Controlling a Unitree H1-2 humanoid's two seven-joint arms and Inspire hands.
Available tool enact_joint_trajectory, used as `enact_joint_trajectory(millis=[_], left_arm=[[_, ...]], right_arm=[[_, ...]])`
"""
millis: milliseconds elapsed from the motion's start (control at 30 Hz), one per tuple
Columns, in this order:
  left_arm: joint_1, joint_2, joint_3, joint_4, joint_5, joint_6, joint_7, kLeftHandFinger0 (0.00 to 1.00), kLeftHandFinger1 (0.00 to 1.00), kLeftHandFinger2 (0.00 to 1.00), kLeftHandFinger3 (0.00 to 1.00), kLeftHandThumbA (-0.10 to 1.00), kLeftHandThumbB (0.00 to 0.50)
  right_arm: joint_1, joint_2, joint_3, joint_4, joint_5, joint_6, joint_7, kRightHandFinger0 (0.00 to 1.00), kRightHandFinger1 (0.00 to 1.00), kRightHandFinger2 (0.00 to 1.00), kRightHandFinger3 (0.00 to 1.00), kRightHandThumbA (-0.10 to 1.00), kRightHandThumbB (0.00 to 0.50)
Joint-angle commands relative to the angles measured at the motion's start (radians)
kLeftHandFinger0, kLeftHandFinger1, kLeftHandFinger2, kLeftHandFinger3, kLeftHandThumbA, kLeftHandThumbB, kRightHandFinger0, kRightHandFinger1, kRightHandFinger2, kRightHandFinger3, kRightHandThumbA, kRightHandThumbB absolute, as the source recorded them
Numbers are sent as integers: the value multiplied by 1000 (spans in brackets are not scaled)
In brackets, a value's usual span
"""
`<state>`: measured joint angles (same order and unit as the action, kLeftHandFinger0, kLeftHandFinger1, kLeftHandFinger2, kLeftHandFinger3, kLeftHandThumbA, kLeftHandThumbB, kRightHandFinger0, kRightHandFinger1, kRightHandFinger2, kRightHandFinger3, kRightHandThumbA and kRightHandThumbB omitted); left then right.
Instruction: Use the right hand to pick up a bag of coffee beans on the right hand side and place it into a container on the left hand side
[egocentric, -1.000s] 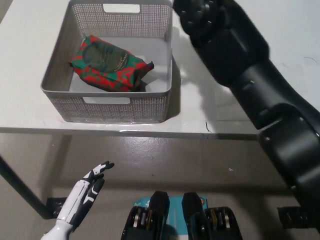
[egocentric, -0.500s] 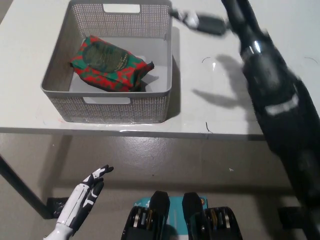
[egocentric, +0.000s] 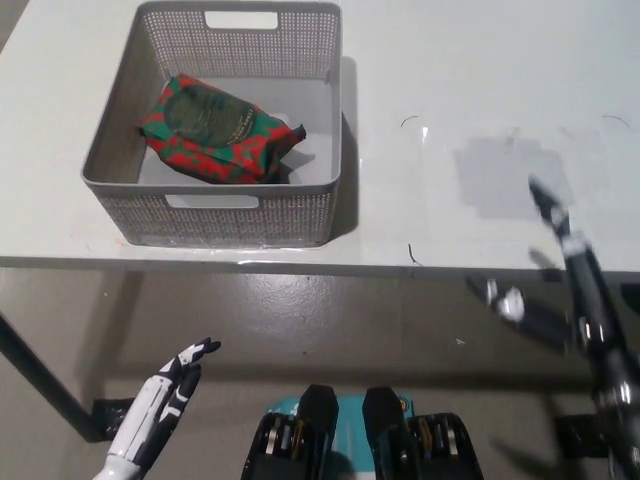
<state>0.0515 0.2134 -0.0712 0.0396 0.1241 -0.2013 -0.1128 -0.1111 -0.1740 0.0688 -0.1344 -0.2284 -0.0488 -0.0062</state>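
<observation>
Since 1 second ago the black right hand (egocentric: 560, 275) has swung away from the far edge of the basket (egocentric: 215, 215) and dropped back toward the robot's own side, now showing blurred at the near right edge of the table (egocentric: 450, 100). Its fingers look spread and it carries nothing (the motion blur makes the pose hard to read closely).

The bag of coffee beans (egocentric: 218, 132) lies inside the basket, tilted against the floor and near wall, well away to the left of the right hand. Judging by that, the placing is done and only the arm's return to rest seems left.

Resting low at the left, below the table edge and well apart from everything, the white left hand (egocentric: 165, 400) has its fingers straight and slightly apart, holding nothing.

Between the right hand and the basket the tabletop carries only a few faint scuff marks, so nothing stands in the way.
</observation>
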Motion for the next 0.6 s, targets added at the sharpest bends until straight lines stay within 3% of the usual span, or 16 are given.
enact_joint_trajectory(millis=[0,100,167,233,333,467,567], left_arm=[[33,15,11,-10,-30,-36,-12,1000,1000,1000,1000,1000,500],[58,15,11,-12,-29,-44,-10,1000,1000,1000,1000,1000,500],[71,16,12,-10,-35,-48,-12,1000,1000,1000,1000,1000,500],[75,16,11,-4,-36,-55,-13,1000,1000,1000,1000,1000,500],[79,22,9,-2,-25,-58,-12,1000,1000,1000,1000,1000,500],[80,20,7,5,-24,-61,-13,1000,1000,1000,1000,1000,500],[90,13,3,10,-28,-67,-14,1000,1000,1000,1000,1000,490]], right_arm=[[141,29,23,-22,220,-359,38,1000,1000,1000,1000,1000,406],[201,47,57,55,240,-421,65,1000,1000,1000,1000,1000,353],[232,63,75,85,264,-421,90,1000,1000,1000,1000,1000,358],[263,76,88,105,235,-421,72,1000,1000,1000,1000,1000,405],[305,88,102,139,239,-421,83,1000,1000,1000,1000,1000,433],[318,97,94,200,262,-421,102,1000,1000,1000,1000,1000,440],[321,106,79,237,283,-421,122,1000,1000,1000,1000,1000,412]])
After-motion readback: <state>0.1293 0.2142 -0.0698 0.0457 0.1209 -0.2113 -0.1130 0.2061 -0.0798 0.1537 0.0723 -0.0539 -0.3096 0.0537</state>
